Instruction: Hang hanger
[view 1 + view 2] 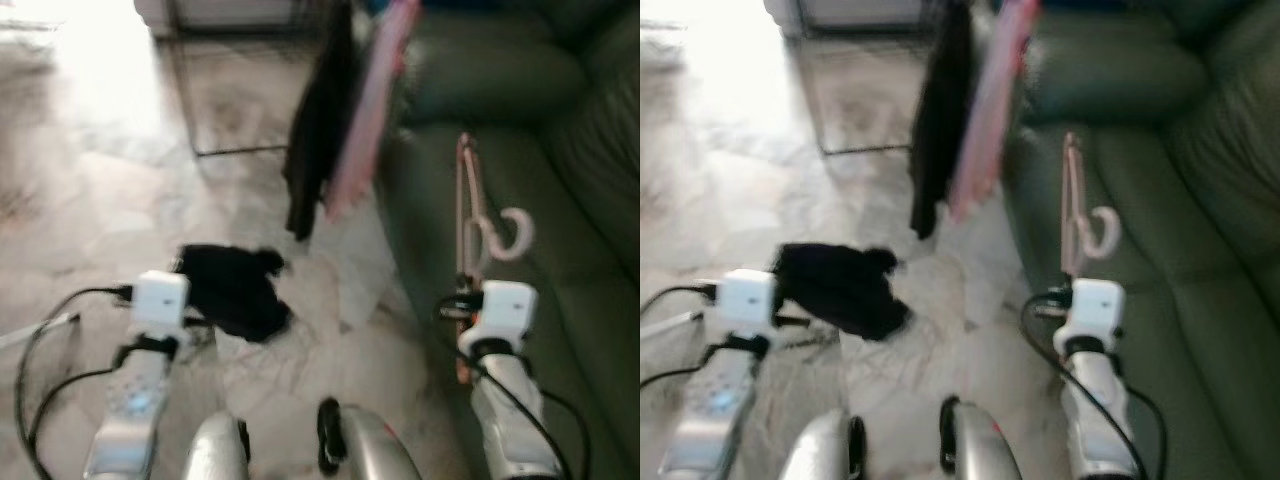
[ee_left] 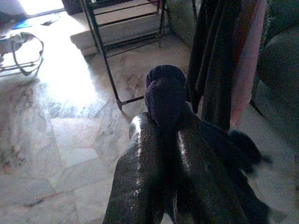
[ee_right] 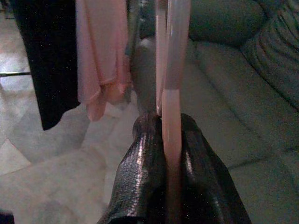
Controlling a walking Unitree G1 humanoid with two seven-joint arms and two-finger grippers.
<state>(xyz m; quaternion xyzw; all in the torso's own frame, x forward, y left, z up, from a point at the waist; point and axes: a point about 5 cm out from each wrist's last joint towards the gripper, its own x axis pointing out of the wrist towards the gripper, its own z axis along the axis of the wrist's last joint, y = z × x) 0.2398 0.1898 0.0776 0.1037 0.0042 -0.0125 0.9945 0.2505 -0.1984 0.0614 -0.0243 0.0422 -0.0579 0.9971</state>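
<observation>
Head views. Right gripper (image 1: 462, 300): raised at the front edge of the green sofa (image 1: 590, 200), holding a pink hanger (image 1: 470, 215) upright, hook to the sofa side. Left gripper (image 1: 190, 300): held out over the marble floor (image 1: 90, 180), a black cloth (image 1: 235, 290) bunched at its tip. Ahead, by the sofa's near corner: a black garment (image 1: 315, 130) and a pink garment (image 1: 370, 100) hang side by side from a support above the picture. Picture blurred.

Left wrist view. Fingers (image 2: 140, 177) drawn close together, dark cloth wadded between and over the tips; grip judged closed on it. Beyond: foot and legs of a dark metal rack (image 2: 112, 70), the two hanging garments, bright floor.

Right wrist view. Fingers (image 3: 140, 172) pressed shut on the hanger's pink bar, which runs straight up between them. Behind: pink and black garments, sofa seat.

Step in hand, as judged: carrying the hanger toward the rack; not yet hung.

Next move calls for: closing on the rack, raising the hanger to rail level, turning the hook over the rail beside the garments, then opening the fingers. The rail itself cannot be made out.
</observation>
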